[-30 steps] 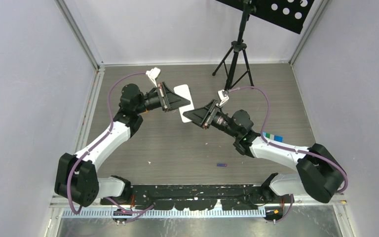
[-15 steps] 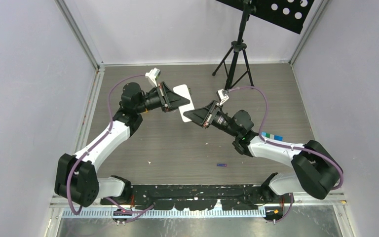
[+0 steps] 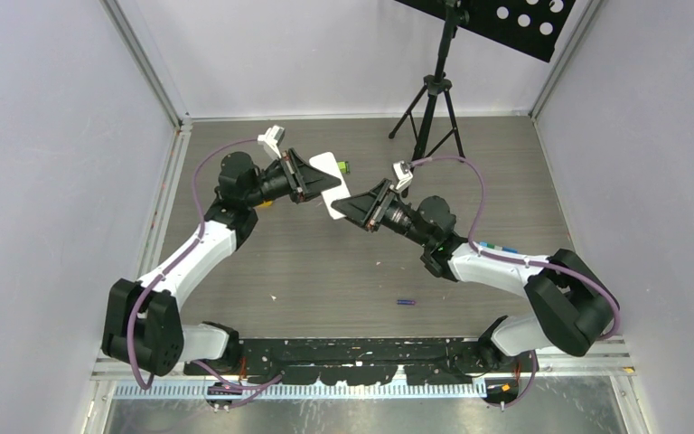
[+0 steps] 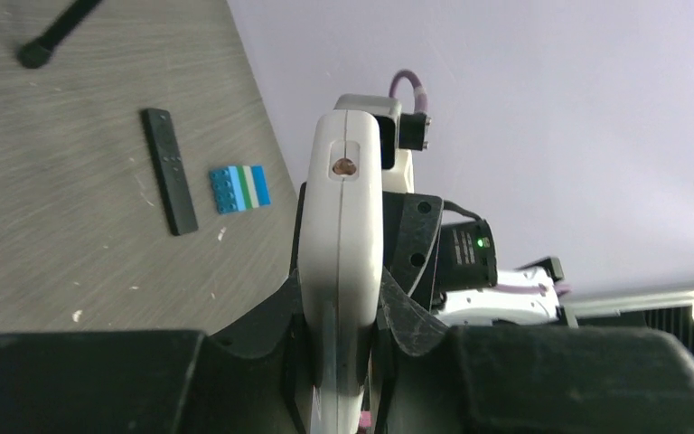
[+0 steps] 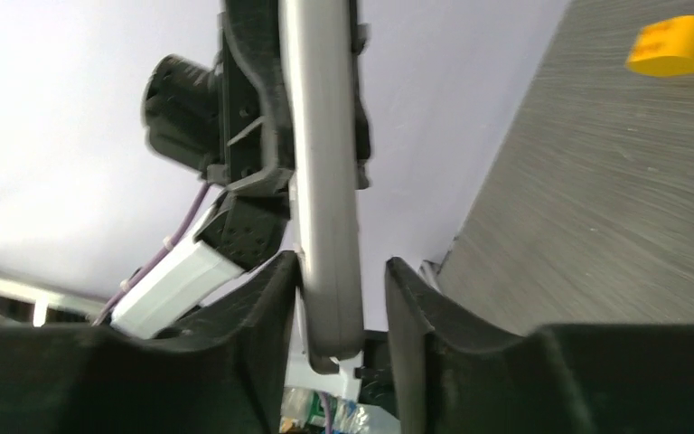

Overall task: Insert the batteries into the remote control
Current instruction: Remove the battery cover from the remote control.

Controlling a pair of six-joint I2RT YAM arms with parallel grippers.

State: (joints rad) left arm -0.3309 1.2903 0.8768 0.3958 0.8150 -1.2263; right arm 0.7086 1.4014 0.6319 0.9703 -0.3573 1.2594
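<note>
1 remote control point(image 4: 342, 208), clamped by left hand point(image 4: 343, 307); right hand point(image 5: 342, 268) gapes loosely around it.

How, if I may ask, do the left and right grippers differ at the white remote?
The left gripper is clamped on the white remote; the right gripper has open jaws, a gap beside the remote. The left takes one end, the right the opposite end. Both have it between their jaws.

White remote point(image 3: 328, 165) hangs tilted in mid-air; green battery point(image 3: 344, 166) lies just beyond it, blue-purple battery point(image 3: 405, 302) well apart, nearer.
</note>
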